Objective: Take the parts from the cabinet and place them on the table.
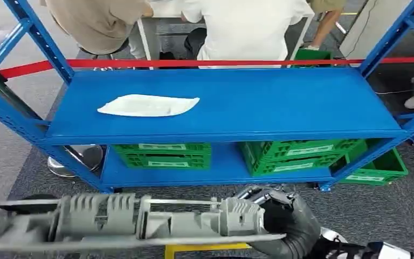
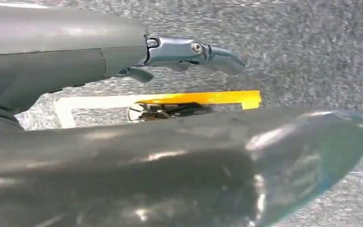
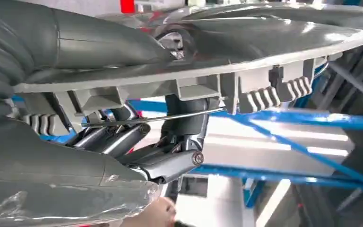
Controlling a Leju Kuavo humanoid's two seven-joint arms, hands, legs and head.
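While right hand [image 1: 272,202] grips grey part [image 1: 140,216] — white part [image 1: 148,105] on shelf [image 1: 280,102].

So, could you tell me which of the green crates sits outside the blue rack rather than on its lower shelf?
The green crate on the floor, at the rack's right end. The other crates sit on the lower shelf.

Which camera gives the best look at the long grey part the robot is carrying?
The head view: the grey part lies across the picture full length, ribs visible, held by the right hand. The right wrist view shows its ribbed underside close up; the left wrist view shows a blurred grey surface, possibly it.
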